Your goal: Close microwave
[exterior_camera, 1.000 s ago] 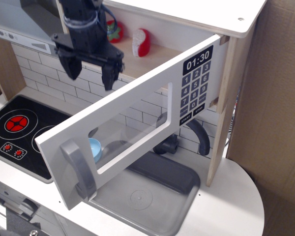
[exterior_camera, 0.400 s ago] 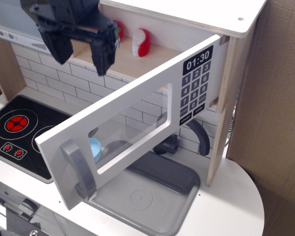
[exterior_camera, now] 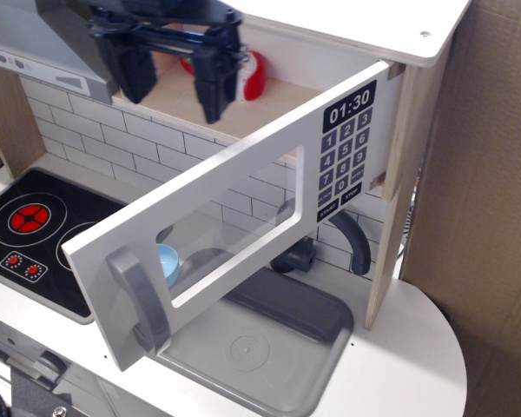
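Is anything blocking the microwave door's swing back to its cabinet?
Yes: the open hand hangs in front of the cavity, inside the microwave door's closing arc. The red-and-white toys sit on the shelf inside, back from the front edge.

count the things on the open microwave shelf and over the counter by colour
Red and white: 1, the round toy on the shelf of the open white wooden microwave
Red: 1, a toy mostly hidden behind the black gripper
Light blue: 1, the cup seen through the door window
Grey: 1, the curved faucet over the sink
Total: 4
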Robot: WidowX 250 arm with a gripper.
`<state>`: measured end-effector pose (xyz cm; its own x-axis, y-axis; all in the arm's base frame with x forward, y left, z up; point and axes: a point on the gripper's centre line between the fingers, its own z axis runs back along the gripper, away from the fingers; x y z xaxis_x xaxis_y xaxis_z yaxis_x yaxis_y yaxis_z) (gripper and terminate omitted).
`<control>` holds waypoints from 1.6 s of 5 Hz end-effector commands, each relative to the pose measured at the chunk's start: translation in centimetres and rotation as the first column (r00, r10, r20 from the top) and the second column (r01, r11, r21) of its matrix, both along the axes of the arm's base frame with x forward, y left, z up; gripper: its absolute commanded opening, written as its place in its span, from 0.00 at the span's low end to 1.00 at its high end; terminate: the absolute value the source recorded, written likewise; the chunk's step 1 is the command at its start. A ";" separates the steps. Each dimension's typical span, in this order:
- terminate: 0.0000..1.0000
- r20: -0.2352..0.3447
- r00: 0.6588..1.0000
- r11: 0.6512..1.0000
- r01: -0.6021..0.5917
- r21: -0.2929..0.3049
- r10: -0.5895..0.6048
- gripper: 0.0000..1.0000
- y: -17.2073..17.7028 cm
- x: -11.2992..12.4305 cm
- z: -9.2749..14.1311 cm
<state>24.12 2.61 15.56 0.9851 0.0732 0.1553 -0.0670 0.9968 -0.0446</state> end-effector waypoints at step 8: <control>0.00 0.102 0.991 0.881 0.027 0.473 -0.085 1.00 5.2 1.2 2.9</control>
